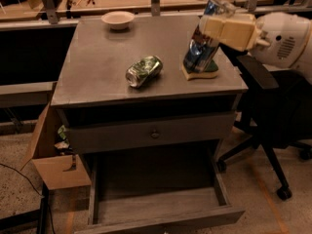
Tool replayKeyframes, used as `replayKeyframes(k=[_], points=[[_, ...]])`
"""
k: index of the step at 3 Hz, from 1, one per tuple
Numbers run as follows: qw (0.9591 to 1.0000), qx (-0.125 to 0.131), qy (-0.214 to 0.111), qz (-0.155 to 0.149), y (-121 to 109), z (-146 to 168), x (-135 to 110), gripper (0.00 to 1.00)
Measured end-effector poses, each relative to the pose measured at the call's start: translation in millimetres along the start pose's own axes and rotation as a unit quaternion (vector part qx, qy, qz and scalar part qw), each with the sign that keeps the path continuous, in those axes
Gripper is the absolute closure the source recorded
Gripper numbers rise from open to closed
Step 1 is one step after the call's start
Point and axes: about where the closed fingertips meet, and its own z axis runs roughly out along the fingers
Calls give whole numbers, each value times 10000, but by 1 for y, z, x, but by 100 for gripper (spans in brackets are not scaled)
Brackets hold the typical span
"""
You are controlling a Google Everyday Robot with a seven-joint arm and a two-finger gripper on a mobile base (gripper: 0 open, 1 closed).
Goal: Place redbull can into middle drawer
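gripper [208, 27] w/ redbull can [198, 53], tabletop's [97, 67] rt edge

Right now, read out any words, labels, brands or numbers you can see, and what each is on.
No text can be read.
redbull can, held by the pincer above the cabinet top: blue and silver print, too blurred to read.
green can, lying on the cabinet top: markings too blurred to read.

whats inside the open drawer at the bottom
Only bare grey floor shows in the middle drawer; its rear is dark under the cabinet. The redbull can is in the gripper, above the sponge.
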Motion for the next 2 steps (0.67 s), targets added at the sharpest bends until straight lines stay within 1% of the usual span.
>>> replayKeyframes(k=[1,2], points=[[9983,-103,491,292,24,0,78,100],[9963,-230,665,495,34,8,105,100]])
